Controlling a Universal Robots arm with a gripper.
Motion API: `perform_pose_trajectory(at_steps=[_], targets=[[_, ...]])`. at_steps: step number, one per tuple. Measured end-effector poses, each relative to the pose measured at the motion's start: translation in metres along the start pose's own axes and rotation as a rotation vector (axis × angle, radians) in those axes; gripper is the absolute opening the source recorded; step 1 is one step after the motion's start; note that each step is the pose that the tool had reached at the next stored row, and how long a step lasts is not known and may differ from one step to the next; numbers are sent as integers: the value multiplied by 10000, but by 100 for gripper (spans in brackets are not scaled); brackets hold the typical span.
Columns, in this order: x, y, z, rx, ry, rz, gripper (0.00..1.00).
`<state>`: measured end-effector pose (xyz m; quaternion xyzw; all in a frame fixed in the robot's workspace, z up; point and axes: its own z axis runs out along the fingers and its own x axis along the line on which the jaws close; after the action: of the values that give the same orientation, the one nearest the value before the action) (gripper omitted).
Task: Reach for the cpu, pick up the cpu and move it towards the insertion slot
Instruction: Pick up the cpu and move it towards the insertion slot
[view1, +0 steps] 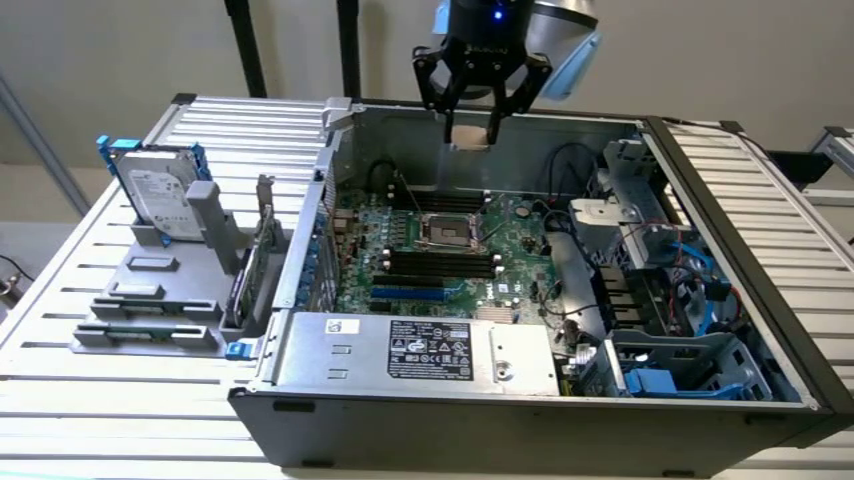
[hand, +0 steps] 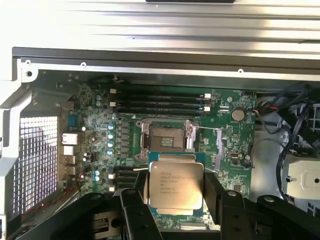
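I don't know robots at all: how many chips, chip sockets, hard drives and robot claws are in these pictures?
cpu, held in the claw: 1
insertion slot, nothing in it: 1
hard drive, standing outside the case: 1
gripper: 1
Total: 4

The cpu (hand: 176, 185), a flat square chip with silvery printed top and blue-green edges, hangs level in the air above the green board. The insertion slot (hand: 167, 137), dark-centred and silver-framed, lies beneath it.
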<state>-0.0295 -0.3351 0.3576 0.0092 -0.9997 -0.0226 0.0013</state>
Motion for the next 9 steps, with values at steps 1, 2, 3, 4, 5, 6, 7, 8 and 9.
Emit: perform_pose_trajectory(at_steps=[1,2,3,4,5,6,7,8,9], targets=[[-3,4,16,0,-4,1,54],[-5,5,34,0,-9,1,54],[-7,9,51,0,-13,1,54],[-8,13,68,1,-18,0,54],[-9,18,82,2,-24,1,54],[-12,24,95,1,-26,0,54],[-15,30,106,0,-27,-1,54],[-18,38,112,0,-27,-1,54],[-21,46,116,1,-27,0,54]])
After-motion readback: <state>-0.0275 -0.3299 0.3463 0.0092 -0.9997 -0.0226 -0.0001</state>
